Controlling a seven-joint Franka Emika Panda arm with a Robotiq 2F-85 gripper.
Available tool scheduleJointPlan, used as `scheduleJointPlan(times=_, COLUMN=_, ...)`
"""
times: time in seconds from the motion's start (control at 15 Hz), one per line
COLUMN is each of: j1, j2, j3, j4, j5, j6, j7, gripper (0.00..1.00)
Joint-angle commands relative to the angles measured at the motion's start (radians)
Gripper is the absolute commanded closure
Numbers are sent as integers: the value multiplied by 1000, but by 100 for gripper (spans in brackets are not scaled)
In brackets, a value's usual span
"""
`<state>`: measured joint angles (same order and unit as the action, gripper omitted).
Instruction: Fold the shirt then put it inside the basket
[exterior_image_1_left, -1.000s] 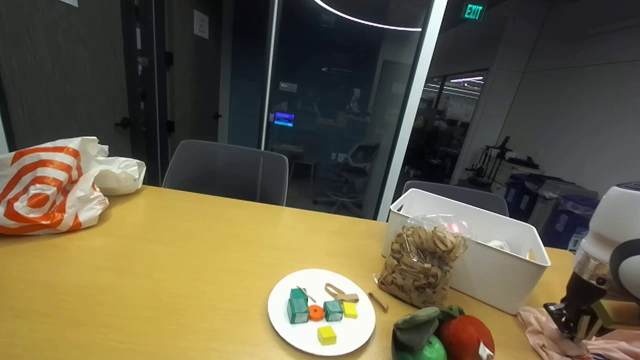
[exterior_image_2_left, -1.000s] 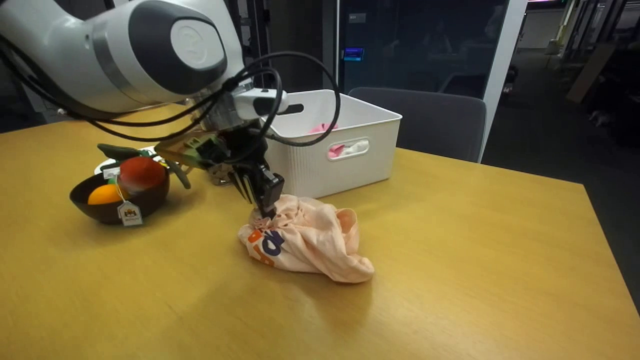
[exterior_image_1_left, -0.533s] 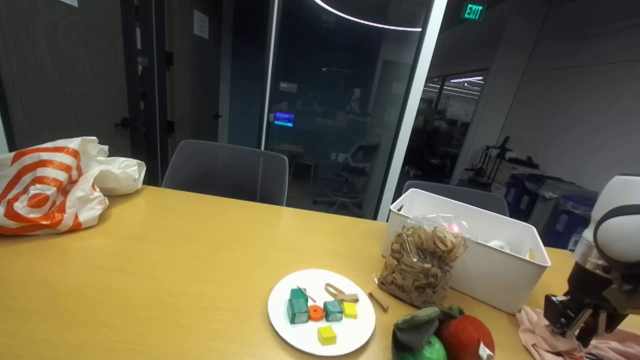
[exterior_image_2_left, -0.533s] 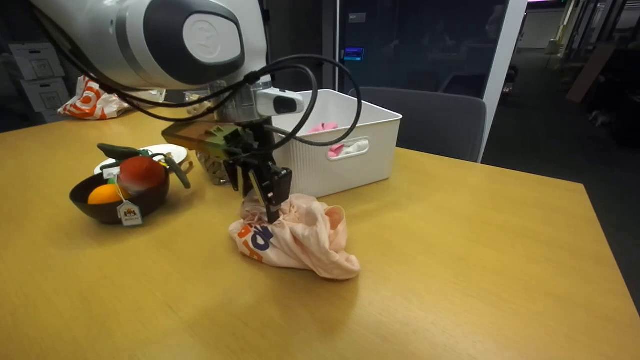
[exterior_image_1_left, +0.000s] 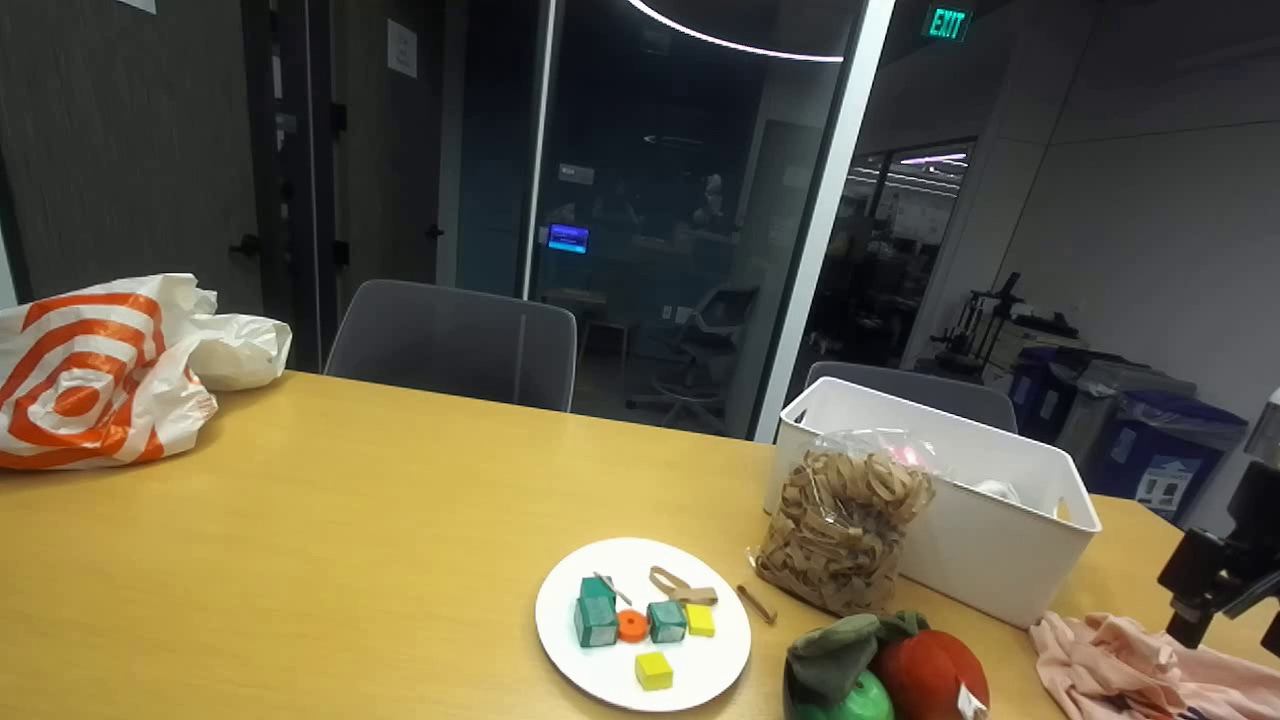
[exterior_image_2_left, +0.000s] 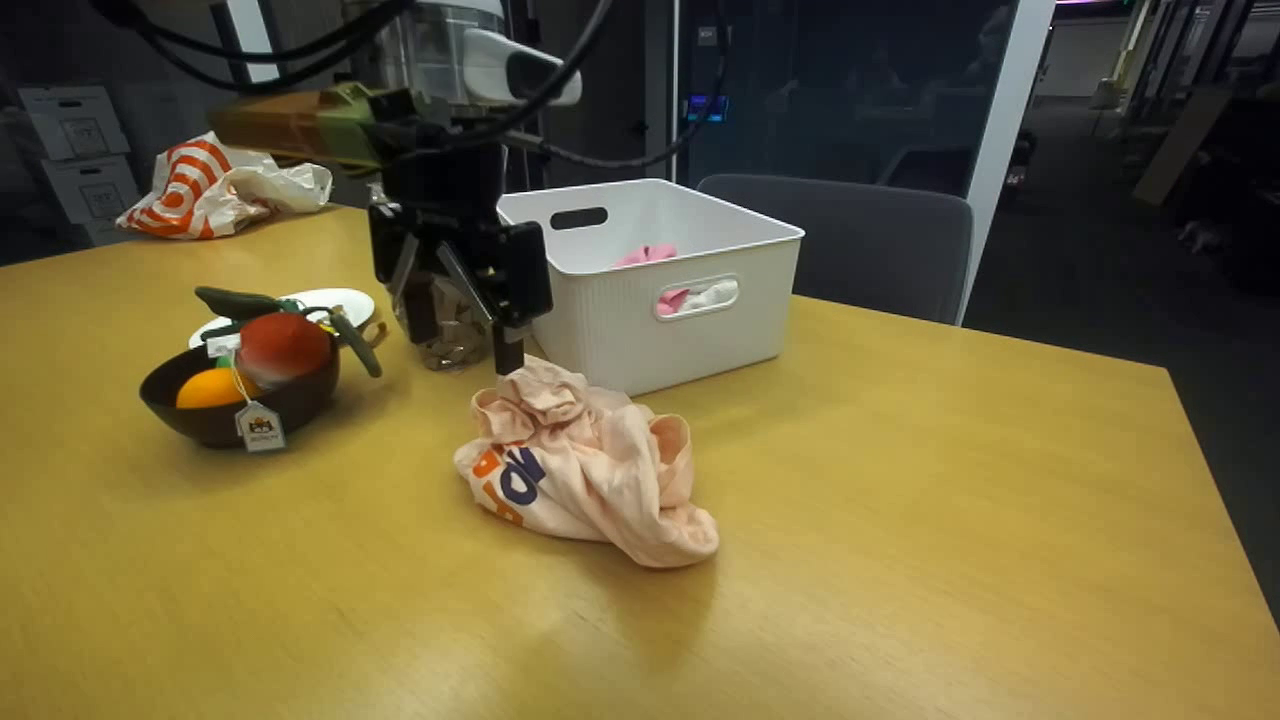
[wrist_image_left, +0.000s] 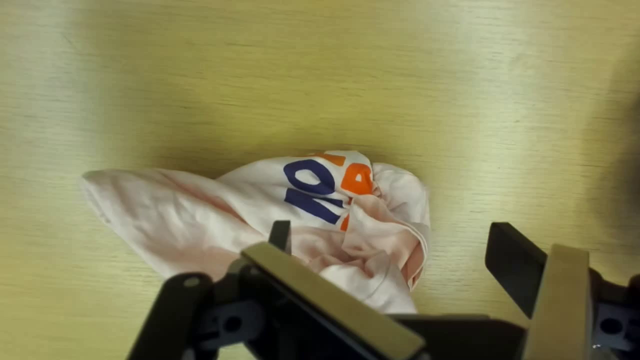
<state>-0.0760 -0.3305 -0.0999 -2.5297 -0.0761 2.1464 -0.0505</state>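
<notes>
"On the tabletop (exterior_image_2_left: 950, 520), just beside the white basket (exterior_image_2_left: 680, 345), which object is shown?"

"That is the shirt (exterior_image_2_left: 590, 480), pale pink and crumpled into a loose heap outside the basket. Orange and dark blue lettering (wrist_image_left: 316, 206) on it is legible in part."

"How do the jaws stand?"

"Well apart, directed downward near the shirt. Note that, in the wrist view, one side overlaps the shirt while the opposite side overlaps the tabletop; whether either tip touches the shirt cannot be told."

"What does the basket contain?"

"A pink item (exterior_image_2_left: 648, 255) and a white item (exterior_image_2_left: 714, 293), both partly visible through the handle slot (exterior_image_2_left: 737, 291); their kind cannot be determined."

"And the neighbouring objects?"

"Close by the basket stands a clear bag (exterior_image_1_left: 848, 525) of brown strips (exterior_image_1_left: 830, 560). Near it, a dark bowl (exterior_image_2_left: 210, 425) carries an orange round item (exterior_image_2_left: 208, 389) and a larger red item (exterior_image_2_left: 285, 345), with a printed tag (exterior_image_2_left: 261, 428) hanging over its rim. A white plate (exterior_image_1_left: 590, 668) bears teal blocks (exterior_image_1_left: 597, 622), yellow blocks (exterior_image_1_left: 654, 671) and an orange ring (exterior_image_1_left: 632, 627). Well apart from these, in both exterior views, lies a white shopping bag (exterior_image_1_left: 110, 370) marked with orange circles."

"What stands behind the basket?"

"A grey chair (exterior_image_2_left: 860, 240), rising above the edge of the tabletop."
</notes>
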Motion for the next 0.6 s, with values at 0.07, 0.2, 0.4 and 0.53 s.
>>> scheduleJointPlan(times=0.07, j1=-30, j2=-14, j3=22, j4=-34, j5=6, j6=15, j7=139, gripper=0)
scheduleJointPlan(times=0.2, j1=-34, j2=33, j3=30, j4=-34, j5=36, j6=12, j7=244, gripper=0)
scheduleJointPlan(times=0.4, j1=-34, j2=112, j3=36, j4=-24, j5=79, j6=40, j7=385, gripper=0)
scheduleJointPlan(times=0.53, j1=-37, j2=161, j3=36, j4=-10, j5=112, j6=107, j7=467, gripper=0)
